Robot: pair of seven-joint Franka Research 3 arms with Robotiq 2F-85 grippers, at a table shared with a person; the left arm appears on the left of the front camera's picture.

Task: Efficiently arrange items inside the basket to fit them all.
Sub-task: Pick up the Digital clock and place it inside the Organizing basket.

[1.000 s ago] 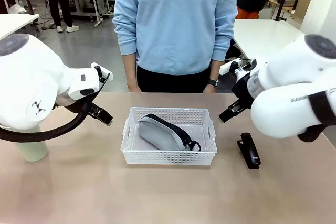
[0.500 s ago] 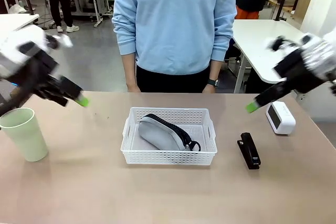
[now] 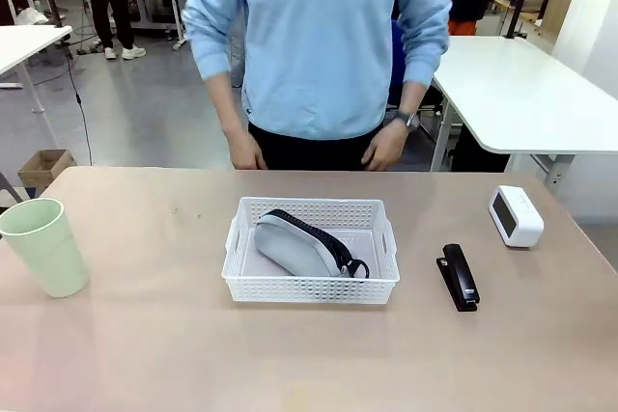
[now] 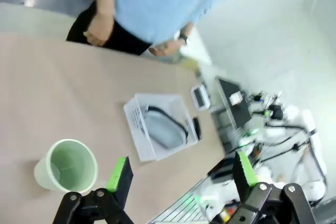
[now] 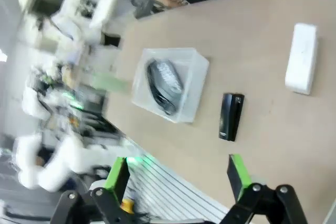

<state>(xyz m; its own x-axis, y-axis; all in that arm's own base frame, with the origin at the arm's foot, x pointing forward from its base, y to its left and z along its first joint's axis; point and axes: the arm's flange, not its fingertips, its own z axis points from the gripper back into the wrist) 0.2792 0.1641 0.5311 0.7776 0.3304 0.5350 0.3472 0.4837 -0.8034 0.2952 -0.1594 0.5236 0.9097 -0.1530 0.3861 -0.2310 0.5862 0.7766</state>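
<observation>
While the basket (image 3: 309, 288) sits far below, both jaws gape, held high.

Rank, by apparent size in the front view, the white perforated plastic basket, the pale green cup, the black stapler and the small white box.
1. white perforated plastic basket
2. pale green cup
3. black stapler and small white box: these look about alike, so I do not rank them.

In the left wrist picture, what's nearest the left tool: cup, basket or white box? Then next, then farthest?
1. Cup, just beyond the left tool.
2. Basket, mid-table.
3. White box, past the basket.
</observation>
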